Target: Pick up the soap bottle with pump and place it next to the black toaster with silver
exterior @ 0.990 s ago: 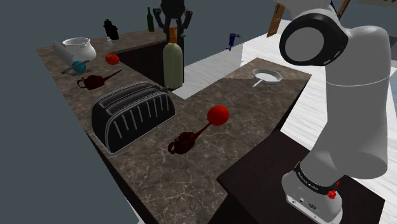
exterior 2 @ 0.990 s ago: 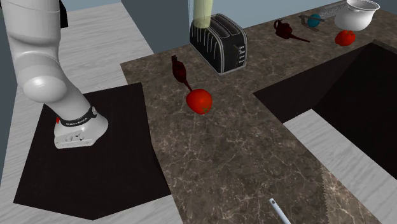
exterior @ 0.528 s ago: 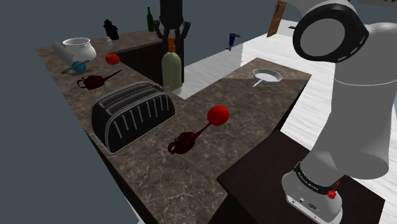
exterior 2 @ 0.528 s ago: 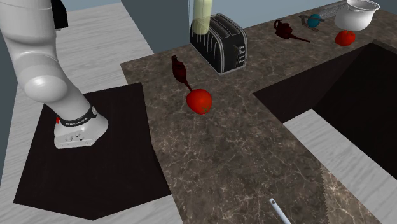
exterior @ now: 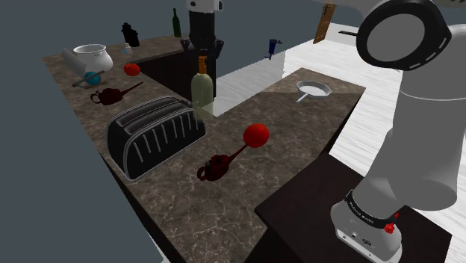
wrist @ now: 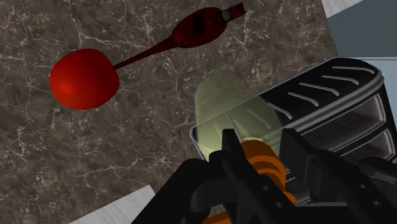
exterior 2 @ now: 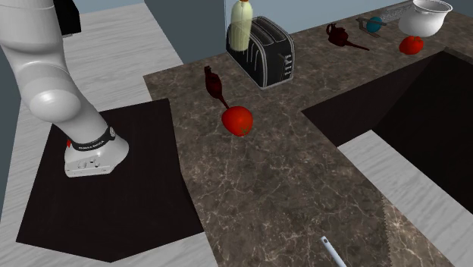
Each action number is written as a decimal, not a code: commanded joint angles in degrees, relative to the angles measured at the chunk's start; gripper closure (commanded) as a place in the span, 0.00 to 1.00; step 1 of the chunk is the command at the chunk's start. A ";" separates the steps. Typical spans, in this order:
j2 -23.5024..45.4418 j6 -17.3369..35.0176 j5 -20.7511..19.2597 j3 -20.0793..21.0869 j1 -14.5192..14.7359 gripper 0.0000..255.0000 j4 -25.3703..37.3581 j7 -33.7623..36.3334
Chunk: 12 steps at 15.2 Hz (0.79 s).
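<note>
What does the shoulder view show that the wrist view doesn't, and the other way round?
Shoulder view's extras: the white arm, a white pan, a white bowl and a black bottle at the back. Wrist view's extra: a close look at the claw, its fingers clasping the orange pump. Shared: the soap bottle upright beside the black toaster, and the red tomato and dark red long-spouted pot on the brown counter.

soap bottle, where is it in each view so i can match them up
Shoulder view: soap bottle upper middle, behind the toaster's right end.
Second exterior view: top centre, left of the toaster.
Wrist view: orange pump in the gripper, body beside the toaster.
Shared landmark: the black toaster.
</note>
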 commanded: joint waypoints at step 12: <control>-1.81 11.04 -0.06 0.04 0.43 1.00 -12.83 -0.95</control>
